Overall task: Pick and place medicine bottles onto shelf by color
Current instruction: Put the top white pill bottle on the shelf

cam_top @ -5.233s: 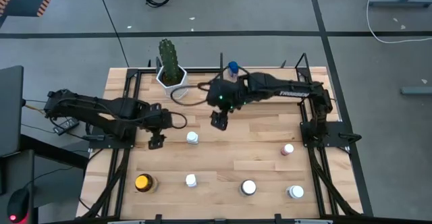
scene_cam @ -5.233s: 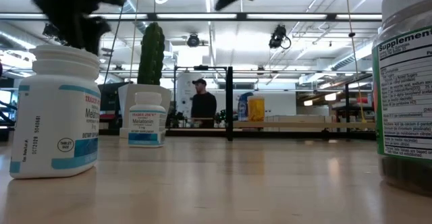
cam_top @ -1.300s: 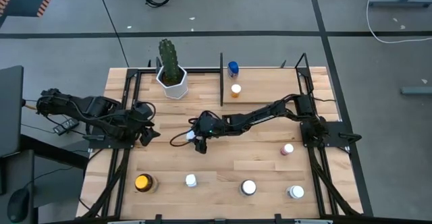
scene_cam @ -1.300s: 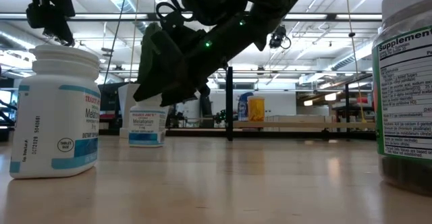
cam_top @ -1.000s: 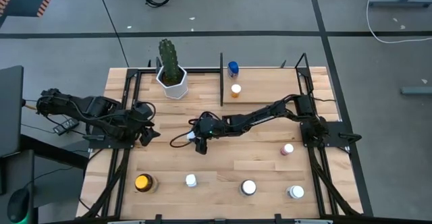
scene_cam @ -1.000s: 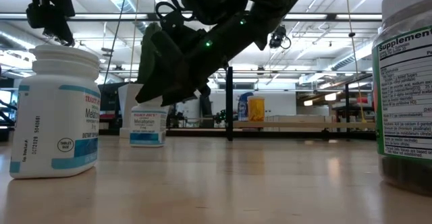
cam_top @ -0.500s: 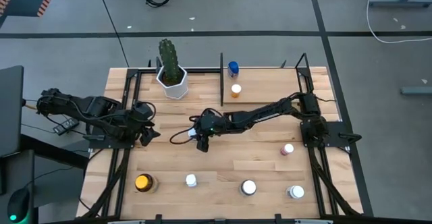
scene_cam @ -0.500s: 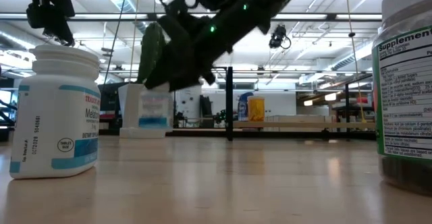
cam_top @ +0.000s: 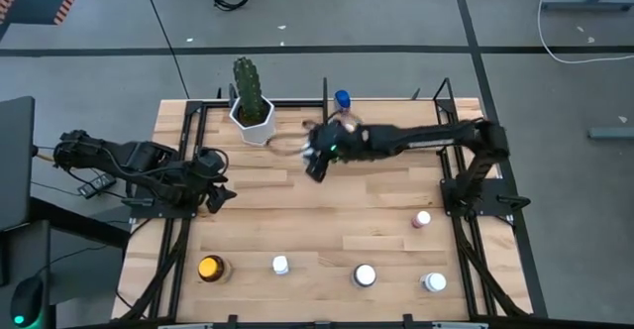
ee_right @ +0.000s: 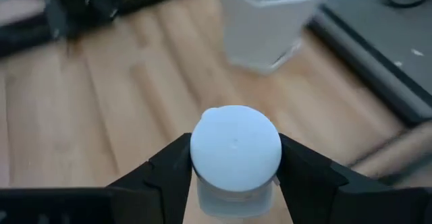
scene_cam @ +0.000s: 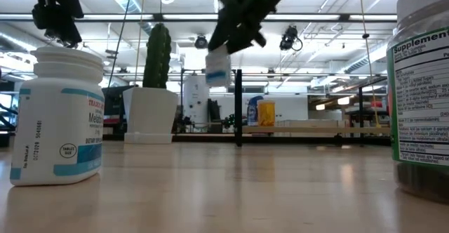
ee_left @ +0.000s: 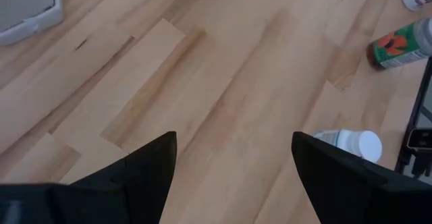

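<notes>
A large workshop hall with ceiling lights lies beyond a slatted wooden tabletop [cam_top: 376,210]. The right gripper [ee_right: 234,173] clasps a white-capped bottle [ee_right: 235,150] in the air (near the cactus pot [cam_top: 252,118]). The left gripper [ee_left: 233,160], fingers spread, hovers empty at the table's left side.

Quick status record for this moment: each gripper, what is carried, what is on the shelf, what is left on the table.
right gripper: shut on the white-capped bottle, lifted clear of the table, near the cactus pot
carried bottle label: white with a blue band, low view
left gripper: open, empty, at the table's left side
shelf: blue-capped bottle at the back; anything under the right arm is hidden
front row: amber bottle, three white-capped bottles
right side: pink bottle
</notes>
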Motion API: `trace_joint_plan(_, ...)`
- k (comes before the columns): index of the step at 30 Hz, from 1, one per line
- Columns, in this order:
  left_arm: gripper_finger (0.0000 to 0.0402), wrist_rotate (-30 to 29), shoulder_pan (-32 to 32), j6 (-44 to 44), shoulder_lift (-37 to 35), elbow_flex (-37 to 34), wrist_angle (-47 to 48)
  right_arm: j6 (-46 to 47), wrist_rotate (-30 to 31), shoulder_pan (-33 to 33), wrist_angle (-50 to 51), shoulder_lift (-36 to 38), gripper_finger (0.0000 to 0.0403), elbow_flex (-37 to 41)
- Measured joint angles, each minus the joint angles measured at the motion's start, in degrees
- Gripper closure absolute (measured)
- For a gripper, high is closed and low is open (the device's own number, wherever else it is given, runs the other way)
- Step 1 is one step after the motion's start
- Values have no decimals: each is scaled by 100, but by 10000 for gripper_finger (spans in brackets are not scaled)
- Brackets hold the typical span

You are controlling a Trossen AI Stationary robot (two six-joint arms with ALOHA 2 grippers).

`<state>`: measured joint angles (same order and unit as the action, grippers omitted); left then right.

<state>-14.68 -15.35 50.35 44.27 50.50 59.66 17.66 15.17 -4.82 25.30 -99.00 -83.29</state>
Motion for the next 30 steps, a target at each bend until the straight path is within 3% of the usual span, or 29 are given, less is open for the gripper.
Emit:
trace_joint_plan(8,104,-169,0,4,-2,0,-52,244,925,-730,851,1009,204,0)
trace_joint_plan(11,104,-346,0,71,-1,0,-149,382,974,-1182,1339,1121,204,0)
trace_joint_plan(22,104,-882,7,300,57,0,-1974,-21,484,-2711,1411,1108,204,415)
trace_joint_plan(30,104,-867,-1,453,243,3,-2405,-264,-322,-3234,254,1104,205,1361)
